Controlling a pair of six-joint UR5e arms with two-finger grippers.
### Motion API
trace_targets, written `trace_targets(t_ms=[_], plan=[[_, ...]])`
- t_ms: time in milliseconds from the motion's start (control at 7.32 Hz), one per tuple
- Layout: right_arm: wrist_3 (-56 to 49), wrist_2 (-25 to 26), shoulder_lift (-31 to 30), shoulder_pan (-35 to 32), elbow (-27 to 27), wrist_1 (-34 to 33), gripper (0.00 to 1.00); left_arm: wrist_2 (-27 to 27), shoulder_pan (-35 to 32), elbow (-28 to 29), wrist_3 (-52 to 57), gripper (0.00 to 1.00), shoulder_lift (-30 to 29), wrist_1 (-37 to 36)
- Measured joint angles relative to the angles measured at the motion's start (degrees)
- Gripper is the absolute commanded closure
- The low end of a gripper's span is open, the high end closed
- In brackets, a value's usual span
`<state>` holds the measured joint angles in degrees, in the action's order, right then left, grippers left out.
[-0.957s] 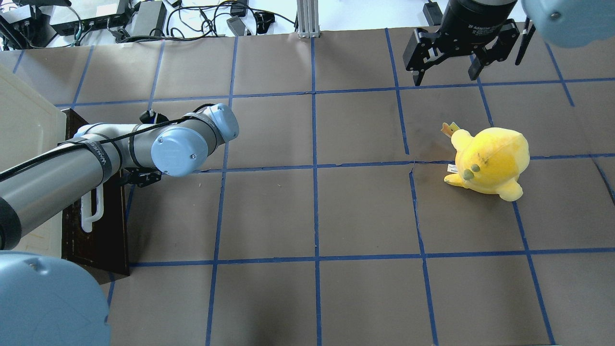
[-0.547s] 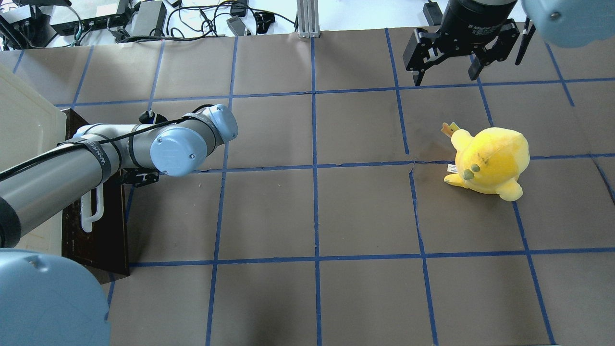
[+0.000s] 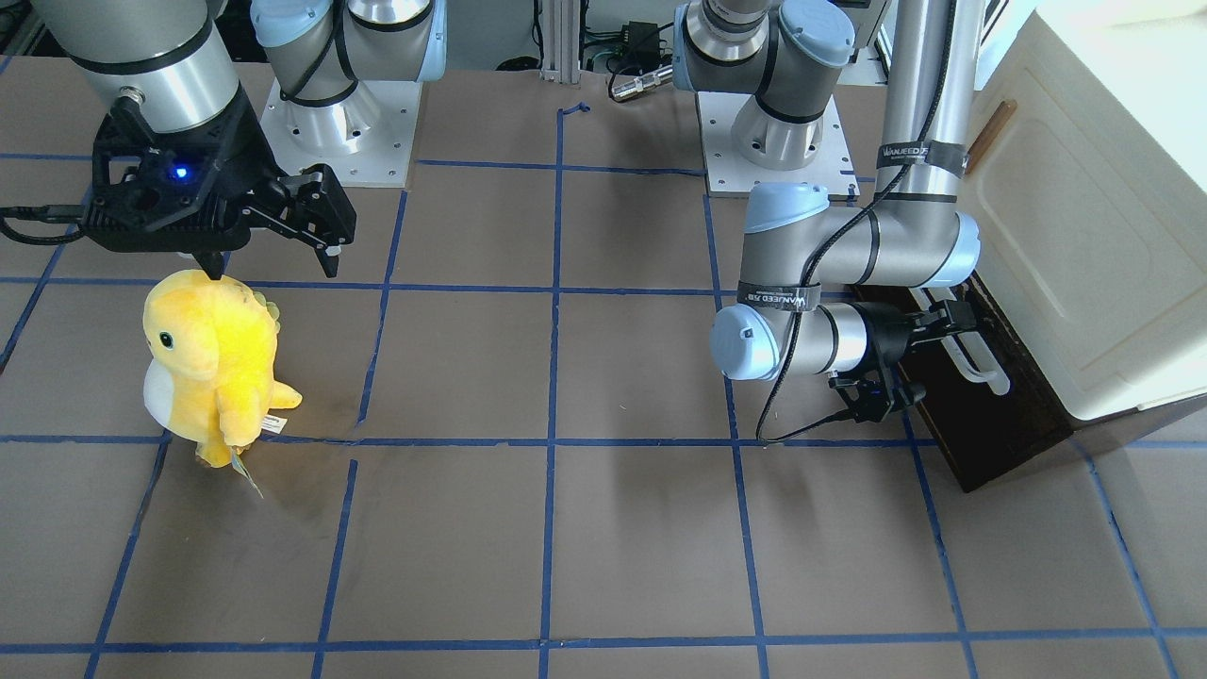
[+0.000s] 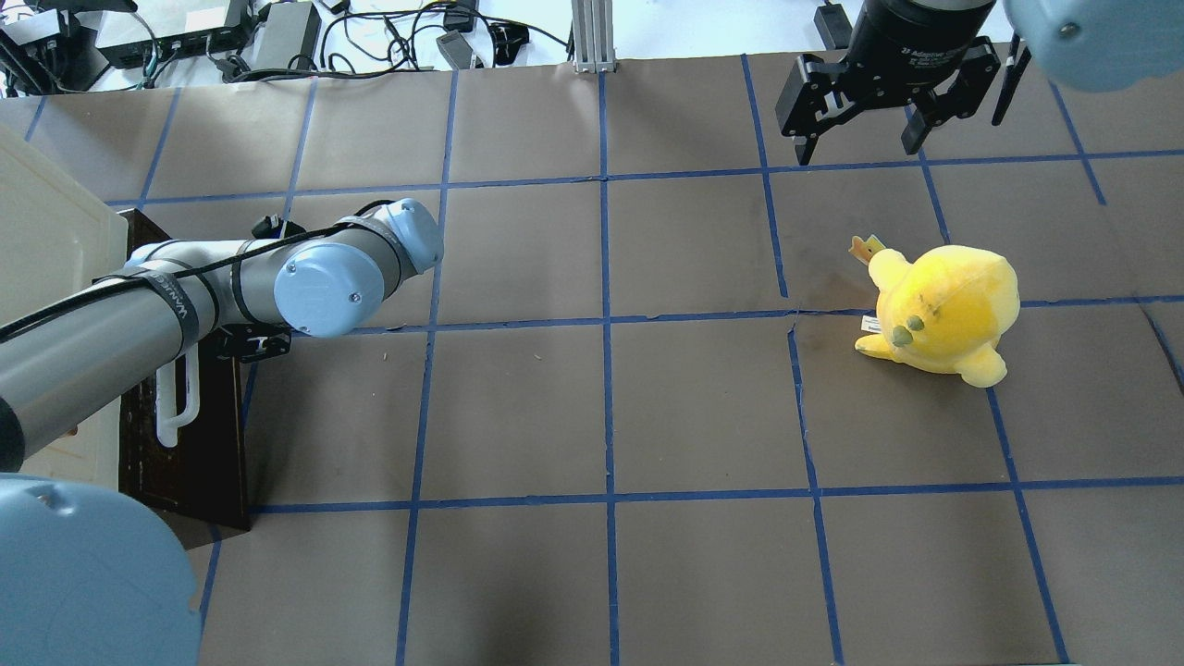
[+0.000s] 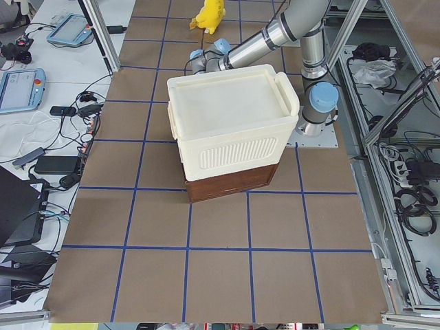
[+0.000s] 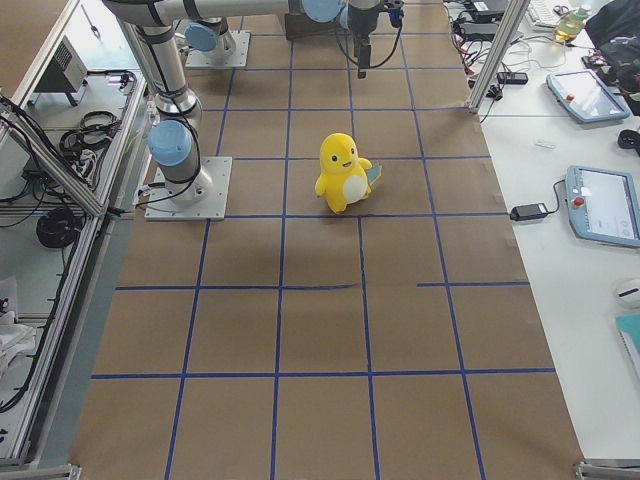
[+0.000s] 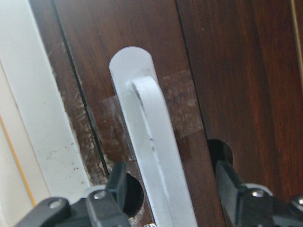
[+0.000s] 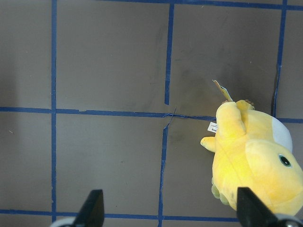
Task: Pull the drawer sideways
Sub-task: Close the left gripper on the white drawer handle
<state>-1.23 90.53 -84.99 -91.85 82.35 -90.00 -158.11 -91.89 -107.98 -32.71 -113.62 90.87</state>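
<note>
item: wide dark brown wooden drawer (image 4: 199, 444), seated under the cream-white plastic cabinet (image 4: 46, 250) at the left end of the brown, blue-taped counter (image 4: 518, 407); not visibly pulled out.
fitting: its long white bar handle (image 7: 151, 142) lies between the spread fingers of your left pincer (image 7: 173, 189), unclamped.
change: the left arm has eased in toward the front over the last second; closing on the bar looks due next.
room: the pull runs toward mid-counter; the yellow plush toy (image 4: 943, 310) and the open right pincer (image 4: 857, 148) stand well apart.
</note>
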Motion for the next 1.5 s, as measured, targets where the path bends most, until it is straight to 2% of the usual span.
trace_targets(t_ms=[683,957,1503], plan=[[0.0,0.0,0.0,0.0,0.0,0.0,0.0,0.1,0.0,0.2,0.0,0.51,0.0,-0.1],[0.0,0.0,0.0,0.0,0.0,0.0,0.0,0.1,-0.1,0.2,0.0,0.45,0.1,-0.1],[0.0,0.0,0.0,0.0,0.0,0.0,0.0,0.3,-0.3,0.8,0.1,0.47,-0.1,0.0]])
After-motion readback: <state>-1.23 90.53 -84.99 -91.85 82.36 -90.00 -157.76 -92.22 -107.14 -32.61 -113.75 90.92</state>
